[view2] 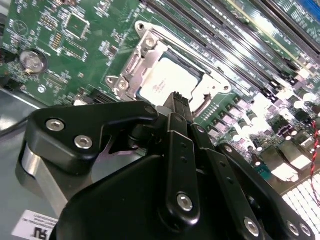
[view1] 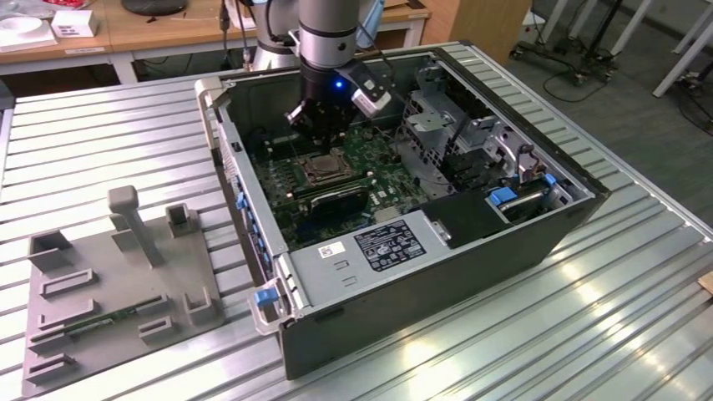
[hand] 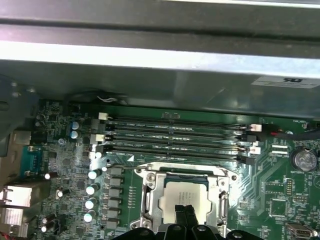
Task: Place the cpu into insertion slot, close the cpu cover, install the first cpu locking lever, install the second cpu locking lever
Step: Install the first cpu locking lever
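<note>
Hand [hand: 183, 210] over cpu [hand: 186, 194], pale silver, square

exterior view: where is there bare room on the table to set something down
Bare table lies to the exterior view's right of the computer case, and beyond the grey fixture plate. Inside the case it is crowded, with the gripper over the cpu.

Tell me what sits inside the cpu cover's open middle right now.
The cpu shows its pale face through the cpu cover opening in both wrist views. The shut gripper hides part of one edge; the socket beneath the chip cannot be seen.
</note>
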`<state>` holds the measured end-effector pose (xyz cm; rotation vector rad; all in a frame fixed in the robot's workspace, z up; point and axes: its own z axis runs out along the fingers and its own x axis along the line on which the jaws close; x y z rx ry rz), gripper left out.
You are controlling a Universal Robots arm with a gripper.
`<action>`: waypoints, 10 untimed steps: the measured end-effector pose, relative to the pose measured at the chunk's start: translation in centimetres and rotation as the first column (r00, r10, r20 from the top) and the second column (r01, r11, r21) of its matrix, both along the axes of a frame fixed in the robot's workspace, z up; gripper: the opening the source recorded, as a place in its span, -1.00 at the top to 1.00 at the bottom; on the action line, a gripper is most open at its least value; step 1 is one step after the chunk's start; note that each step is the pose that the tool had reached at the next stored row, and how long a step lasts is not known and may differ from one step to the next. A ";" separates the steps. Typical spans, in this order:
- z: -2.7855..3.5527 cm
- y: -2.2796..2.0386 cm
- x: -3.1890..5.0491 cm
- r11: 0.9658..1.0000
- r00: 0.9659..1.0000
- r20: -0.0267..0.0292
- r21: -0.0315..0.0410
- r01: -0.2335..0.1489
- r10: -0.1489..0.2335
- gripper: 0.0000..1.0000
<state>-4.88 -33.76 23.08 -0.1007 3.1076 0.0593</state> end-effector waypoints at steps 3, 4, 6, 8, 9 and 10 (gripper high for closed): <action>-0.02 0.00 -0.71 1.000 1.000 0.003 0.000 0.000 0.000 0.79; -0.03 0.00 -0.94 1.000 1.000 0.004 0.000 0.000 0.000 0.79; -0.04 0.00 -1.35 1.000 1.000 0.006 0.000 0.000 0.000 0.79; -0.04 0.01 -1.55 1.000 1.000 0.007 0.000 0.000 0.000 0.79; -0.04 0.01 -1.57 1.000 1.000 0.007 0.000 0.000 0.000 0.79; -0.04 0.01 -1.57 1.000 1.000 0.007 0.000 0.000 0.000 0.79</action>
